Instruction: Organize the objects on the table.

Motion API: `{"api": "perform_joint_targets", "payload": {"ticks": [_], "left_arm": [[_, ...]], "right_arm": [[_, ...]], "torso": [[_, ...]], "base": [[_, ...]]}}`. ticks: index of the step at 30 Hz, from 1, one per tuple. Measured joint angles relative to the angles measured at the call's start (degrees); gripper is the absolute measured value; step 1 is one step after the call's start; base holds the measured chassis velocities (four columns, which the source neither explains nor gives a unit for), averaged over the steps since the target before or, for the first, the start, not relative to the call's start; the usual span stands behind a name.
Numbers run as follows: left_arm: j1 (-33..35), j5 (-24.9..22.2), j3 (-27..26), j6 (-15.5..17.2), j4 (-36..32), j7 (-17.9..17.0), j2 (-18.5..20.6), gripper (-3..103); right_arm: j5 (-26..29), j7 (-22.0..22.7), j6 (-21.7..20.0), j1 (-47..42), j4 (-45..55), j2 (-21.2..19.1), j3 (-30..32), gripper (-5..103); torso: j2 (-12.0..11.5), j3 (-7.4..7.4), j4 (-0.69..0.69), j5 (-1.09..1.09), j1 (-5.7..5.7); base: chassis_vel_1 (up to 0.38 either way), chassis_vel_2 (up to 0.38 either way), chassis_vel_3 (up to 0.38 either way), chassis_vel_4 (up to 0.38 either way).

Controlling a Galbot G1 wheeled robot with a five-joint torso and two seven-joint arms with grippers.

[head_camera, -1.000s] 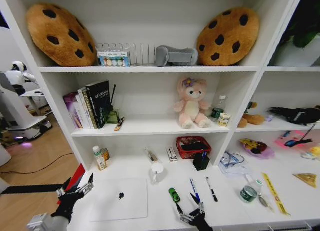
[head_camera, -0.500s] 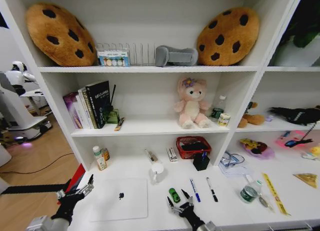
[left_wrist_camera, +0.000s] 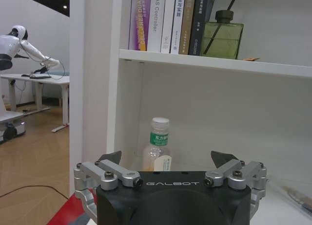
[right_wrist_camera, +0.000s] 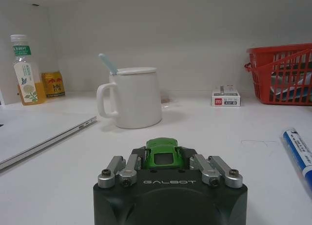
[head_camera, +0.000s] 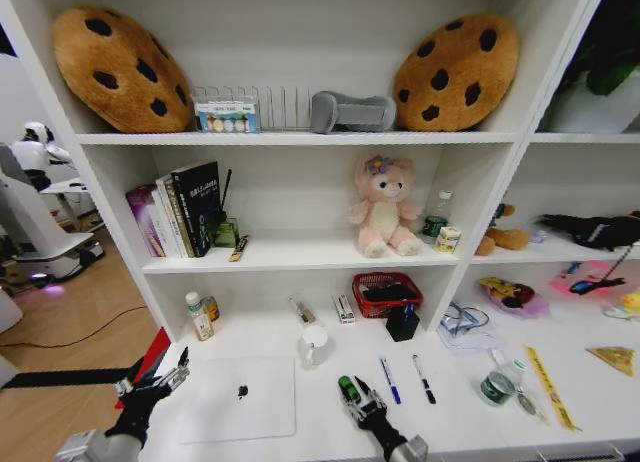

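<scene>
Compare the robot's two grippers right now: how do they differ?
The right gripper is low on the table with its fingers closed around the green car. The left gripper is open and empty, held off the table's left end, facing a bottle. Both are black with silver fingers.

We see the right tool [right_wrist_camera: 164, 162] with both fingers closed against the green toy car [right_wrist_camera: 162, 153] on the white table [right_wrist_camera: 229, 147]; beyond it a white mug [right_wrist_camera: 132, 97], laptop edge [right_wrist_camera: 39, 135], blue pen [right_wrist_camera: 300, 152], red basket [right_wrist_camera: 282, 74]
</scene>
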Motion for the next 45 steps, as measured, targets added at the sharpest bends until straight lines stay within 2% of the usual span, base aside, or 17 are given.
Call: {"api": "perform_joint_targets", "payload": {"ticks": [8, 12, 16, 19, 21, 23, 25, 26, 27, 29, 30, 34, 35, 38, 40, 43, 45], "left_arm": [[-0.01, 0.24, 0.38, 0.11, -0.09, -0.20, -0.38, 100], [-0.26, 0.51, 0.90, 0.15, -0.05, -0.25, -0.69, 100], [-0.39, 0.64, 1.15, 0.19, -0.04, -0.29, -0.77, 100], [-0.44, 1.05, 1.59, 0.19, -0.14, -0.25, -1.24, 100], [-0.44, 1.23, 1.77, 0.19, -0.25, -0.20, -1.41, 100], [-0.20, 2.06, 2.27, 0.11, -0.65, 0.00, -1.92, 100], [-0.08, 2.14, 2.29, 0.10, -0.80, 0.06, -2.06, 100], [0.25, 2.19, 2.15, 0.02, -1.29, 0.33, -2.33, 100], [0.25, 2.19, 2.15, 0.02, -1.29, 0.33, -2.33, 100], [0.95, 2.20, 1.41, -0.12, -2.11, 0.55, -2.43, 100], [0.95, 2.20, 1.41, -0.12, -2.11, 0.55, -2.43, 100], [1.81, 2.59, 0.74, -0.27, -3.21, 0.74, -2.76, 100], [2.02, 3.17, 0.65, -0.42, -3.46, 0.79, -3.02, 100], [2.14, 3.44, 0.64, -0.43, -3.69, 0.76, -3.28, 100], [2.32, 3.82, 0.75, -0.33, -4.02, 0.60, -3.59, 100], [2.26, 3.89, 0.83, -0.19, -4.02, 0.48, -3.58, 100], [1.82, 4.07, 1.04, 0.03, -3.89, 0.04, -3.51, 100]], "right_arm": [[-0.49, 0.04, -0.08, -1.05, 2.94, 0.22, 1.09, 36], [0.27, 0.16, -0.32, -3.05, 7.49, -1.70, 3.53, 36], [4.55, 1.31, -2.68, -4.32, 16.54, -5.09, 7.31, 36], [10.91, 4.37, -7.53, -1.13, 24.93, -9.43, 9.68, 36], [12.40, 5.73, -9.02, 0.50, 26.15, -10.70, 9.70, 36], [18.45, 8.76, -13.80, 6.53, 28.50, -14.53, 9.31, 36], [20.00, 9.18, -14.72, 8.20, 28.73, -15.44, 9.07, 36], [23.33, 9.95, -16.08, 12.06, 28.80, -17.40, 7.90, 36], [23.33, 9.95, -16.08, 12.06, 28.80, -17.40, 7.90, 36], [27.46, 10.51, -16.85, 18.44, 27.91, -20.78, 4.34, 36], [27.46, 10.51, -16.85, 18.44, 27.91, -20.78, 4.34, 36], [31.59, 10.75, -17.58, 29.12, 25.80, -23.21, -1.19, 36], [33.16, 11.18, -18.07, 34.66, 24.09, -23.15, -4.06, 36], [33.84, 11.30, -18.32, 38.56, 22.31, -22.68, -6.35, 36], [36.44, 12.48, -19.46, 48.00, 17.66, -20.79, -11.59, 36], [37.76, 13.27, -20.26, 53.06, 15.14, -19.59, -14.57, 36], [38.46, 14.28, -21.29, 61.36, 9.40, -17.14, -21.04, 36]], "torso": [[0.00, 0.00, 0.02, 0.02, 0.00], [0.00, 0.00, 0.00, 0.01, 0.00], [0.00, 0.00, 0.00, 0.01, 0.00], [0.00, 0.00, -0.01, 0.00, 0.00], [0.00, 0.00, 0.02, 0.00, 0.00], [0.00, 0.01, 0.02, 0.01, 0.00], [-0.01, 0.00, 0.01, 0.02, 0.00], [-0.01, 0.01, 0.01, 0.02, 0.00], [-0.01, 0.01, 0.01, 0.02, 0.00], [-0.01, 0.01, 0.00, 0.02, 0.00], [-0.01, 0.01, 0.00, 0.02, 0.00], [-0.01, 0.01, 0.00, 0.02, -0.01], [-0.01, 0.01, 0.02, 0.00, -0.01], [-0.01, 0.01, 0.01, 0.01, 0.00], [-0.01, 0.01, 0.00, 0.01, 0.00], [-0.01, 0.01, 0.00, 0.01, -0.01], [-0.01, 0.01, 0.02, 0.00, 0.00]], "base": [[0.000, 0.000, 0.000, 0.000], [0.000, 0.000, 0.000, 0.000], [0.000, 0.000, 0.000, 0.000], [0.000, 0.000, 0.000, 0.000], [0.000, 0.000, 0.000, 0.000], [0.000, 0.000, 0.000, 0.000], [0.000, 0.000, 0.000, 0.000], [0.000, 0.000, 0.000, 0.000], [0.000, 0.000, 0.000, 0.000], [0.000, 0.000, 0.000, 0.000], [0.000, 0.000, 0.000, 0.000], [0.000, 0.000, 0.000, 0.000], [0.000, 0.000, 0.000, 0.000], [0.000, 0.000, 0.000, 0.000], [0.000, 0.000, 0.000, 0.000], [0.000, 0.000, 0.000, 0.000], [0.000, 0.000, 0.000, 0.000]]}}
